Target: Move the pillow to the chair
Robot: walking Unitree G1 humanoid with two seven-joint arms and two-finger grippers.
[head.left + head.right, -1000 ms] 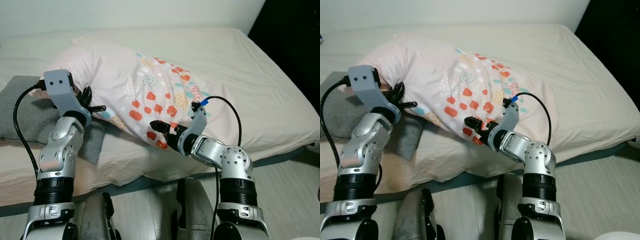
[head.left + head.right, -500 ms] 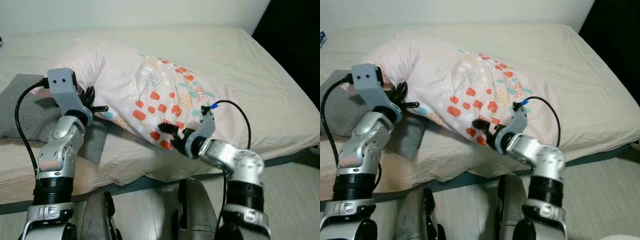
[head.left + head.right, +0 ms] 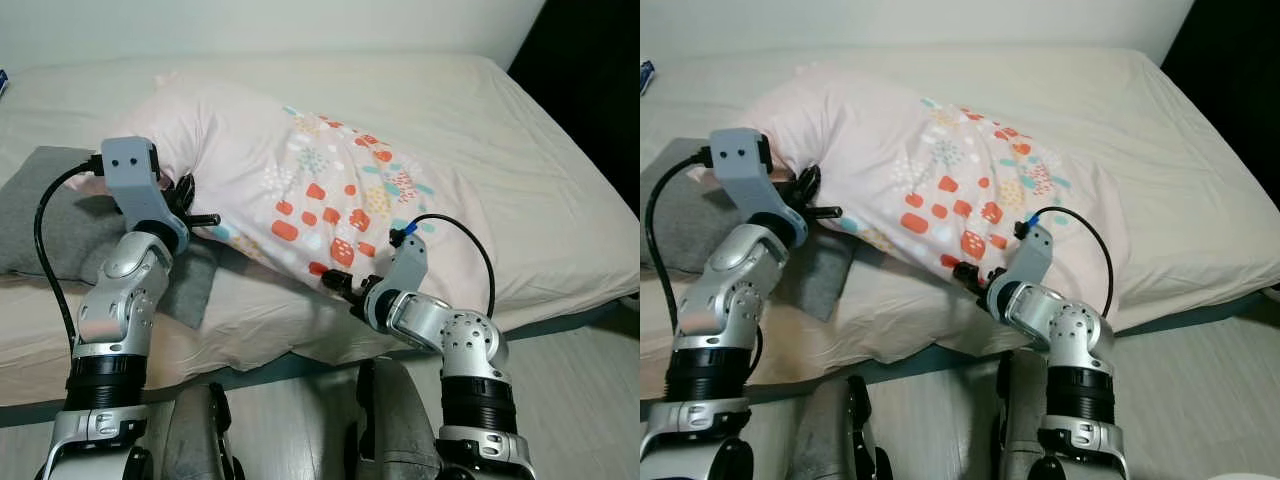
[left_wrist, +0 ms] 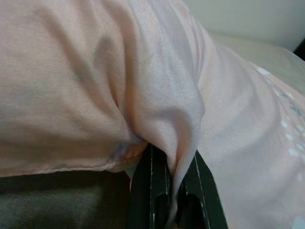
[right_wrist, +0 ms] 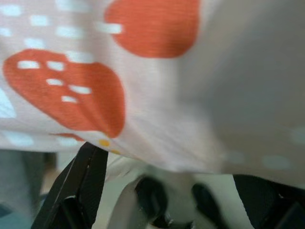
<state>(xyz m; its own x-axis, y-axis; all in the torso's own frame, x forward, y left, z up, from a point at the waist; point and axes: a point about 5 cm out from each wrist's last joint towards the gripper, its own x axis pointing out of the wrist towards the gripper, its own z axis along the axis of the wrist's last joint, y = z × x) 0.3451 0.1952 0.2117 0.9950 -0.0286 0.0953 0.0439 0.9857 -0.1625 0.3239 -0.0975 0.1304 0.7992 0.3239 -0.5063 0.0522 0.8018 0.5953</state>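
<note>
Pale pink pillow [image 3: 300,160], orange and teal spots; grey blanket [image 3: 45,215]; cream sheet [image 3: 520,140]

The right tool [image 3: 335,284] has dropped lower and come closer to the robot, toward the bed's [image 3: 560,170] near edge. The pillow [image 3: 300,170] has shifted a little right.

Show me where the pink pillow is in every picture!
Left eye view: pillow across the bed's middle.
Right eye view: same place.
Left wrist view: a fold pinched between the left gripper fingers.
Right wrist view: orange-spotted underside.
Shared landmark: the orange spots.
</note>
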